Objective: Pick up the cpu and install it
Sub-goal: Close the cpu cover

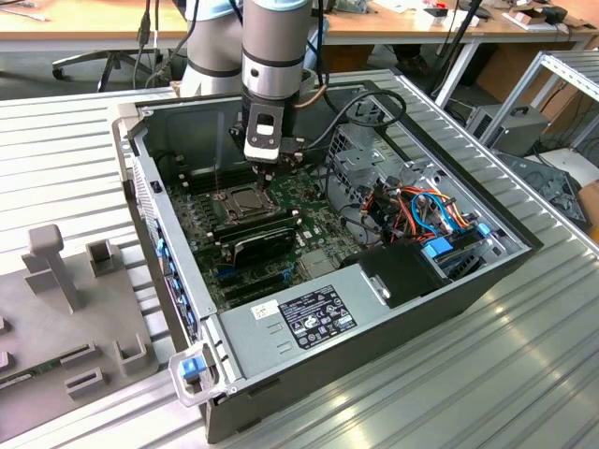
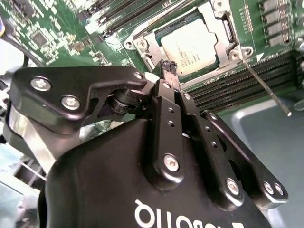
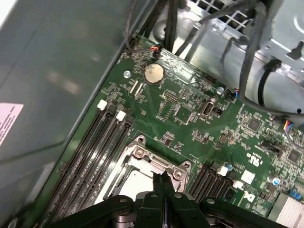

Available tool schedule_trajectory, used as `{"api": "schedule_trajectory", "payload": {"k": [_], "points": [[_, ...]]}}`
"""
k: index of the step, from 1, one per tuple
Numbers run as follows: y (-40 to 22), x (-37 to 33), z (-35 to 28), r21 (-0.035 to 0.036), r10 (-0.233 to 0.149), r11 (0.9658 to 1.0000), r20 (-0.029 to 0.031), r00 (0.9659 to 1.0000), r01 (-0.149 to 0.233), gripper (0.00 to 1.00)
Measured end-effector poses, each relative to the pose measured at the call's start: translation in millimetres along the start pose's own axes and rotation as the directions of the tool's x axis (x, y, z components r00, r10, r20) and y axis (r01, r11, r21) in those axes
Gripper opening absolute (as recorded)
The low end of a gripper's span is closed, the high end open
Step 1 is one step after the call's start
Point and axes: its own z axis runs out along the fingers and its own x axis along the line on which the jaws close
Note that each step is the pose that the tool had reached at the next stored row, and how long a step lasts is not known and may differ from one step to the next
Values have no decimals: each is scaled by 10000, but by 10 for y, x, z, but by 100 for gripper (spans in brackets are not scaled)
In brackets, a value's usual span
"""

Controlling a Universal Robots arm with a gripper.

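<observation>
One gripper (image 2: 169,67), fingers pressing together on nothing, is hanging over the socket frame (image 2: 142,45) edge. One cpu (image 2: 192,45) is lying flat inside that frame, just beyond the fingertips; memory slots (image 2: 228,88) are crowding both sides.

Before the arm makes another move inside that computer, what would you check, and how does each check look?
1. The chip lies flat in the socket: ok.
2. The tool is empty, shut with nothing between its tips: ok.
3. The tool stands clear of the chip: cannot tell; its tips hang at the socket's edge.
4. The lever is clamped down: not ok, it sticks out free.
5. The cables stay away from the socket: ok, they lie to the exterior view's right.
</observation>
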Motion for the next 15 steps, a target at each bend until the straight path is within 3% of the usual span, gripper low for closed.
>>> {"api": "schedule_trajectory", "payload": {"k": [2, 5, 6, 7, 9, 14, 15], "points": [[0, 0, 5, -24, -524, 9986, -4, 9986, 524, 11], [0, 1, 12, -55, -1147, 9934, -8, 9934, 1147, 11], [-1, 1, 17, -72, -1471, 9891, -11, 9891, 1471, 11], [-1, 2, 22, -95, -1873, 9823, -14, 9823, 1873, 11], [-3, 3, 22, -96, -2120, 9772, -4, 9773, 2120, 11], [-2, 2, 22, -96, -2135, 9769, -5, 9769, 2135, 11], [-2, 2, 23, -80, -2148, 9766, -29, 9767, 2148, 11]]}}
